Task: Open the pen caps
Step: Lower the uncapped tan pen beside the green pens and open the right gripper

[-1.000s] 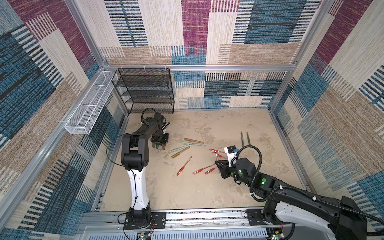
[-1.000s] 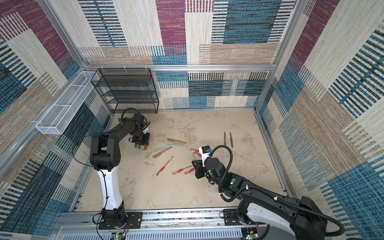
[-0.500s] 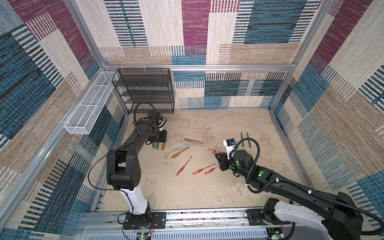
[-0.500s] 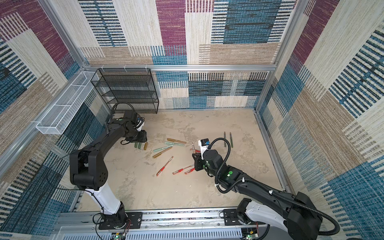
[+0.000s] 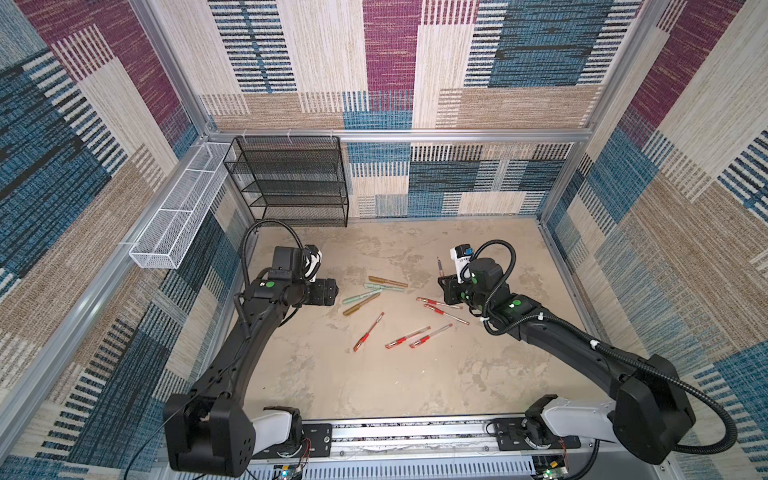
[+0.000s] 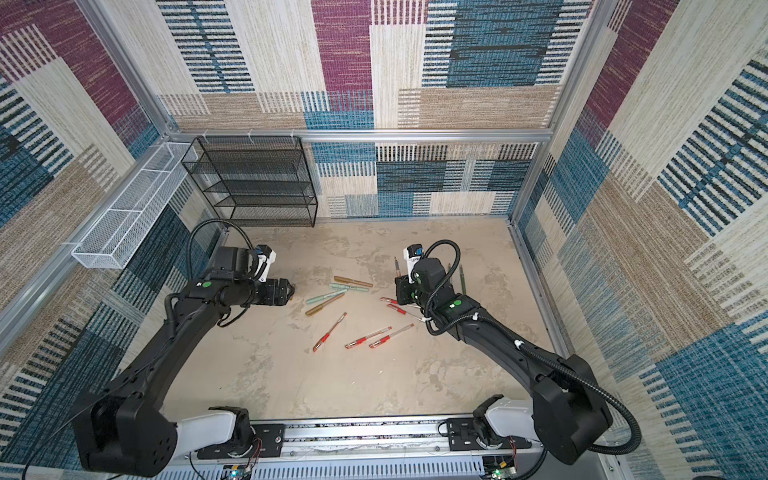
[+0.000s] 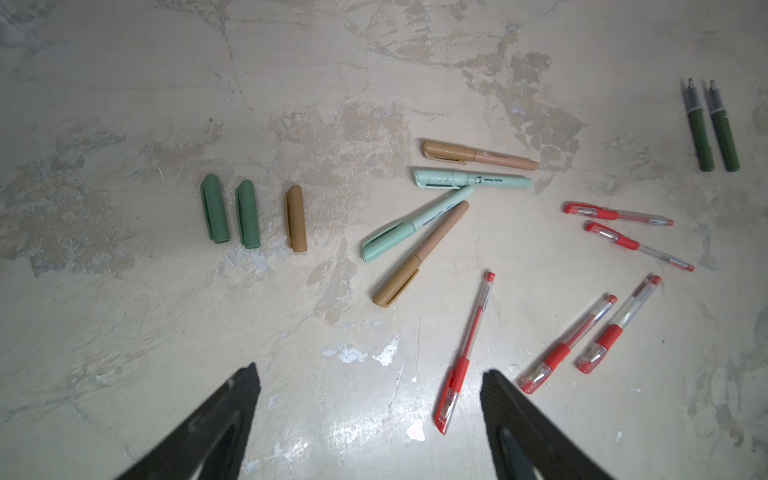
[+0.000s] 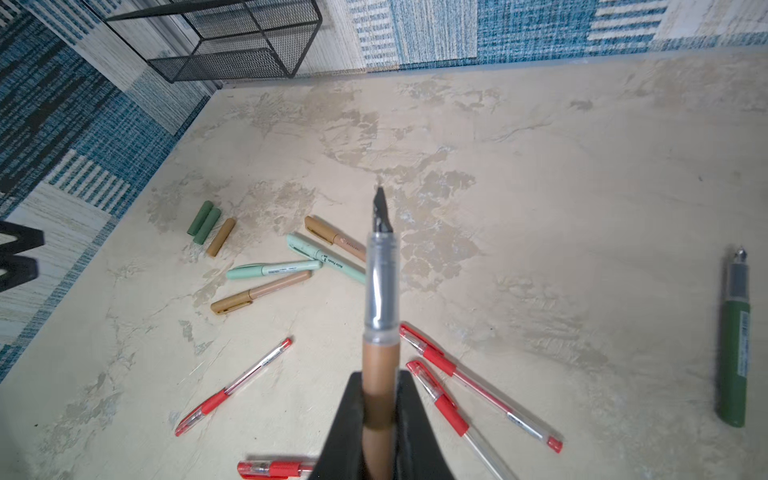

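- Cameras overhead, in both top views: left gripper (image 5: 333, 291) (image 6: 289, 291) is well above the table (image 5: 374, 395), its jaws aimed at four capped pens (image 5: 374, 293) just ahead of them; how wide the jaws stand cannot be told from here
- Same views: right gripper (image 5: 442, 286) (image 6: 398, 291) has its jaws closed on an uncapped brown pen (image 5: 439, 266) that stands up out of them, nib uppermost; five red pens (image 5: 368, 332) lie scattered between the two grippers, two of them right beside the right jaws
- Left wrist camera: left gripper (image 7: 370, 371) has its jaws spread wide with nothing between the dark fingers (image 7: 224, 424); three loose caps (image 7: 247, 214), two green and one golden brown, lie side by side well ahead of the jaws, not touching; the capped pens (image 7: 415, 222), two mint and two brown, lie ahead too, beside the caps; the red pens (image 7: 463, 353), caps on, lie nearest, one showing inside the open gap close to one finger; two green barrels (image 7: 711, 124) with bare tips lie farthest off
- Right wrist camera: right gripper (image 8: 379, 386) clamps the brown barrel of the uncapped brown pen (image 8: 380, 291), clear grip section and dark nib sticking straight out past the jaws; the loose caps (image 8: 206, 226) lie far ahead and to one side, near a black wire rack (image 8: 232, 41); one green barrel (image 8: 733, 340) lies well off to the opposite side
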Available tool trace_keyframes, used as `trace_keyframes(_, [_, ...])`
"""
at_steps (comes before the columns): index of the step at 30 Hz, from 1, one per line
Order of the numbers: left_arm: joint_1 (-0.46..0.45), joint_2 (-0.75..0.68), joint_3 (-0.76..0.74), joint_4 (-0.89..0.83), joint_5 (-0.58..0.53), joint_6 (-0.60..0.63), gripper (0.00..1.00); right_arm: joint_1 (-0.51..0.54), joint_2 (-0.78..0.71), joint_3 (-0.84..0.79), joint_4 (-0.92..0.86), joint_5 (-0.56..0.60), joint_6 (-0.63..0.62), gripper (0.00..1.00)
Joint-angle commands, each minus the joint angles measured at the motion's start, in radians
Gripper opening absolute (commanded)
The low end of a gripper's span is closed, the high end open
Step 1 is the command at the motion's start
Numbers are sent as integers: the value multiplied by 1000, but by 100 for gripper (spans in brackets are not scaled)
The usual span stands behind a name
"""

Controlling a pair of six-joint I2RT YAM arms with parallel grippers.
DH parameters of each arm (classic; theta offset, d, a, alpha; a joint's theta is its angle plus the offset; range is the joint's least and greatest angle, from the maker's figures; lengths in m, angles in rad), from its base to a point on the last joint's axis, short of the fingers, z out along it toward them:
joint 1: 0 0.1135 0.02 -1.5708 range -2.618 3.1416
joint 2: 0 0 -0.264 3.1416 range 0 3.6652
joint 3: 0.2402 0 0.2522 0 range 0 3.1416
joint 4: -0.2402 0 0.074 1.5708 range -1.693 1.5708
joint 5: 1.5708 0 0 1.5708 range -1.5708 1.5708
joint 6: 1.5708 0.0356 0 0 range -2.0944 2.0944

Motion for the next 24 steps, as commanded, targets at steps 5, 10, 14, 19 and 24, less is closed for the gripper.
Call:
trace_keyframes(5, [20,-139,-125,117,69,30,90,-127,147,120,-91,-122,-76,7])
trace_keyframes(10, [108,-167,-148,170,164,-34,92,-209,258,191,-132,-171,-111,7])
trace_keyframes(14, [175,-199,-176,200,202,-68,94,-255,337,209,-140,-166,-132,7])
trace_keyframes(19, [200,-215,-190,207,188,-66,94,-303,434,227,-147,-177,-140,7])
trace_keyframes(24, [201,-208,-185,214,204,-72,94,-331,519,259,-167,-118,-137,7])
